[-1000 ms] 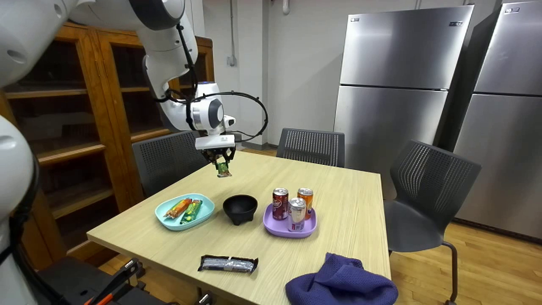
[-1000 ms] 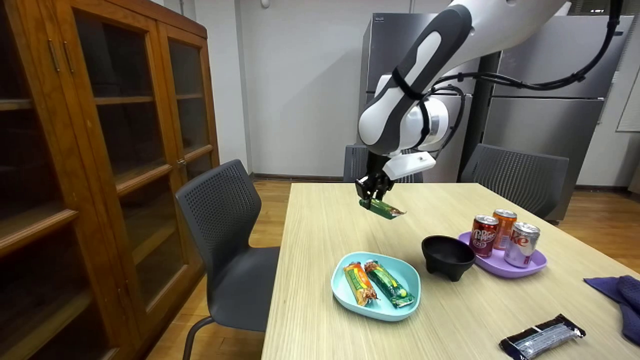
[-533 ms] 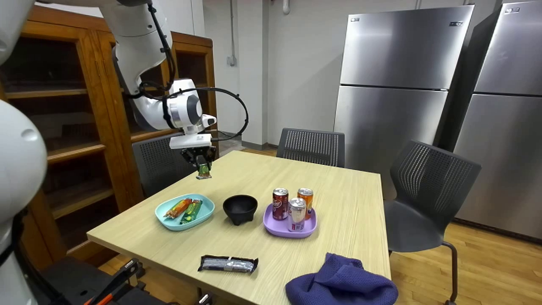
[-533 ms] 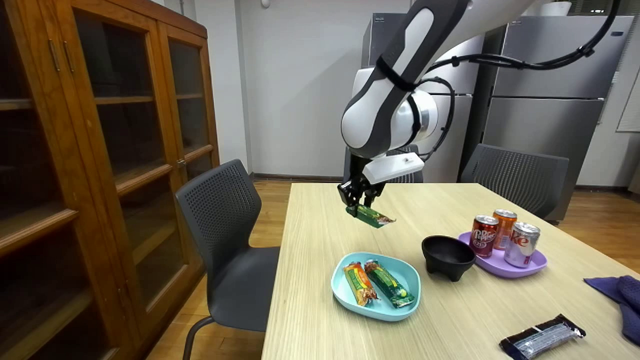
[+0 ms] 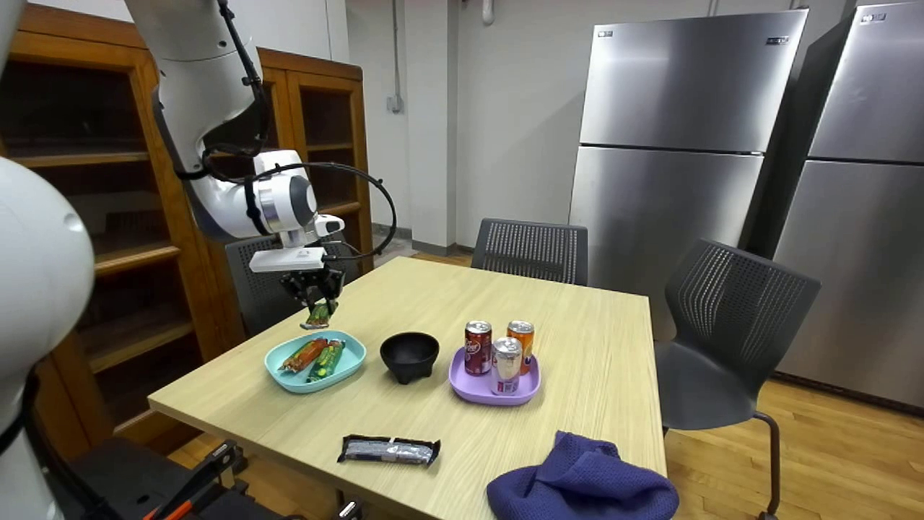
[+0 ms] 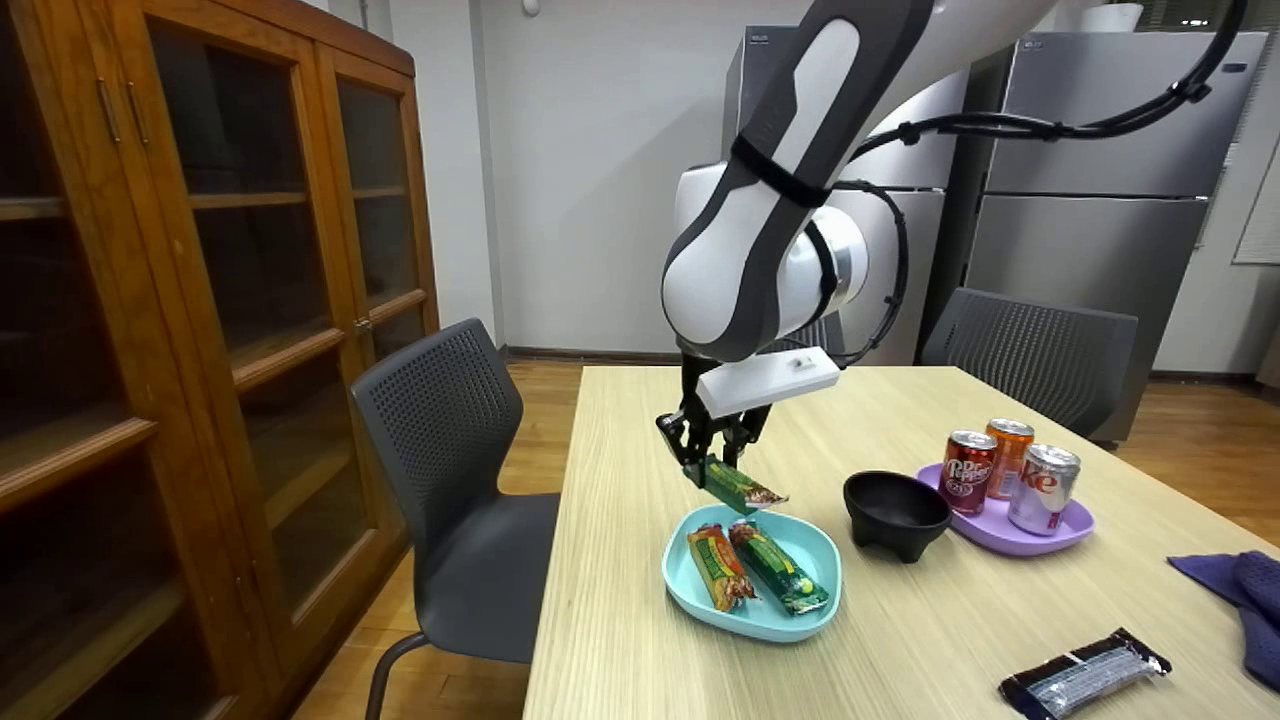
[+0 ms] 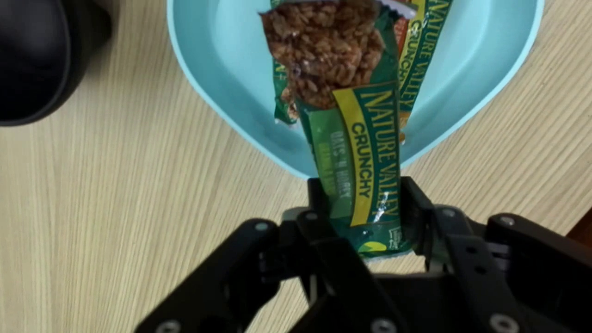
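The gripper pinched a bar near one end, its free end tilted down over the plate, so slow lowering seemed wise.

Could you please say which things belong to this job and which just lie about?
Seemingly in the job:
gripper
held green bar
turquoise plate
orange bar
second green bar

Probably lying about:
black bowl
purple tray
red can
orange can
silver can
dark packet
blue cloth
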